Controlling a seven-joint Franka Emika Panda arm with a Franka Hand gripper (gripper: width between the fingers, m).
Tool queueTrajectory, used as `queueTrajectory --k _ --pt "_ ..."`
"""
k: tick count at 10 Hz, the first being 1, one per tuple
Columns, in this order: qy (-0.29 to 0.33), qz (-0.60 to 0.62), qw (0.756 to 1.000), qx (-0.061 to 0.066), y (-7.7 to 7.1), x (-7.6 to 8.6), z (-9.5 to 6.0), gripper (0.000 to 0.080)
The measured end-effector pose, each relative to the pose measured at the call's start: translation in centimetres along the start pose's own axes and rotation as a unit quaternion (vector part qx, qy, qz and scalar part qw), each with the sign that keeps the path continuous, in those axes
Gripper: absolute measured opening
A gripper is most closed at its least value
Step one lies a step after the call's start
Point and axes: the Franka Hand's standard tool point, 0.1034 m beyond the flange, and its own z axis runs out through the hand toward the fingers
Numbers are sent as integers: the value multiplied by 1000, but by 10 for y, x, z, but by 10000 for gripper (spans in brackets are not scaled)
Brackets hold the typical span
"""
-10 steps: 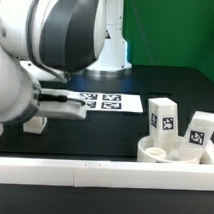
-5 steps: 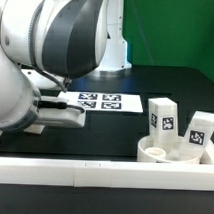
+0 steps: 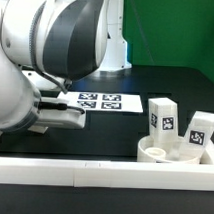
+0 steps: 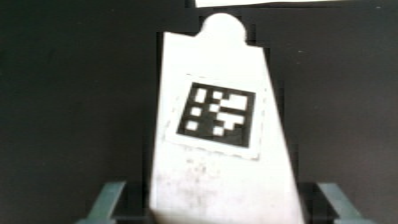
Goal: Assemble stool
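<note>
In the wrist view a white stool leg (image 4: 214, 120) with a black-and-white tag lies on the dark table. Its pegged end points away from the camera. My gripper (image 4: 221, 204) is closing on the leg's near end. One finger (image 4: 112, 200) is on each side. In the exterior view the round white seat (image 3: 171, 153) sits at the right, with two tagged legs (image 3: 161, 119) (image 3: 201, 130) standing in it. The arm's own body mostly hides the third leg there.
The marker board (image 3: 105, 100) lies flat at the table's middle. A long white border rail (image 3: 93, 173) runs along the front edge. A white pedestal (image 3: 113, 50) stands at the back. The arm fills the exterior view's left.
The arm shifted slightly down between one second ago and half a second ago, and has held still since.
</note>
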Motion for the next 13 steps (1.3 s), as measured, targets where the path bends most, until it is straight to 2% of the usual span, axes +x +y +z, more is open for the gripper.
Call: queueTrajectory --k 1,2,5,6,7,8,9,10,11,12,13 --pt "5 6 1000 -1 -5 -3 -7 324" --pt "13 9 1000 -4 -18 -10 -19 324" --pt "21 53 998 -8 -75 -39 -55 324" --pt "30 53 998 -11 -80 -40 -60 324" --pt "31 51 998 -9 -76 -36 -56 324" --pt "51 51 997 -10 -75 -30 -60 324" --pt "55 50 997 -10 -76 -31 -61 324" --pt "85 49 995 -11 -75 -23 -66 324" --pt "130 54 990 -2 -77 -16 -70 324" --pt "185 48 982 2 -91 -20 -77 324" --pt "243 37 969 0 -111 -31 -84 324"
